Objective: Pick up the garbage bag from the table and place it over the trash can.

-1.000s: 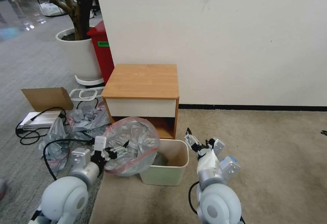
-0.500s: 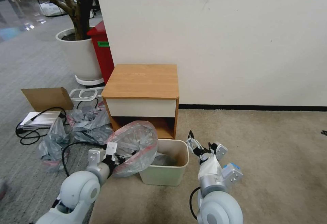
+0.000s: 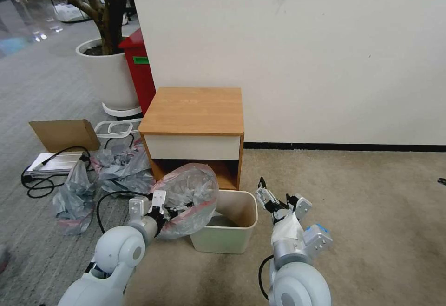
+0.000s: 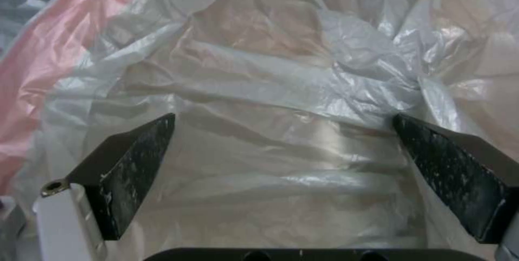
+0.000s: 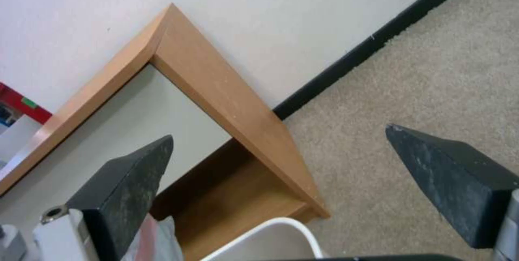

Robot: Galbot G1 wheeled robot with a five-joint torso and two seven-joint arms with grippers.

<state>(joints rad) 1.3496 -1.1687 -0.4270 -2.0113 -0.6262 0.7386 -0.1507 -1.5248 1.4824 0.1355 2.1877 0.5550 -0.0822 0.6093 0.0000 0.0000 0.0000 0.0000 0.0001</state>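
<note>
Head view: our left gripper (image 3: 179, 207), fingers (image 4: 129, 167) spread, presses into the garbage bag (image 3: 190, 199), which hides the trash can's (image 3: 232, 236) left rim; right gripper (image 3: 274, 199) hangs open.

My left gripper (image 4: 281, 147) has its jaws spread wide, crumpled translucent film of the garbage bag (image 4: 281, 90) spanning the gap between them. The bag's pink band (image 4: 32, 78) runs down the frame's left side.

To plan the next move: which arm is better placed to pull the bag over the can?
Probably left. The left gripper is open, inside the bag at the can's left rim. The right gripper hangs open beside the can, apart from the bag.
</note>
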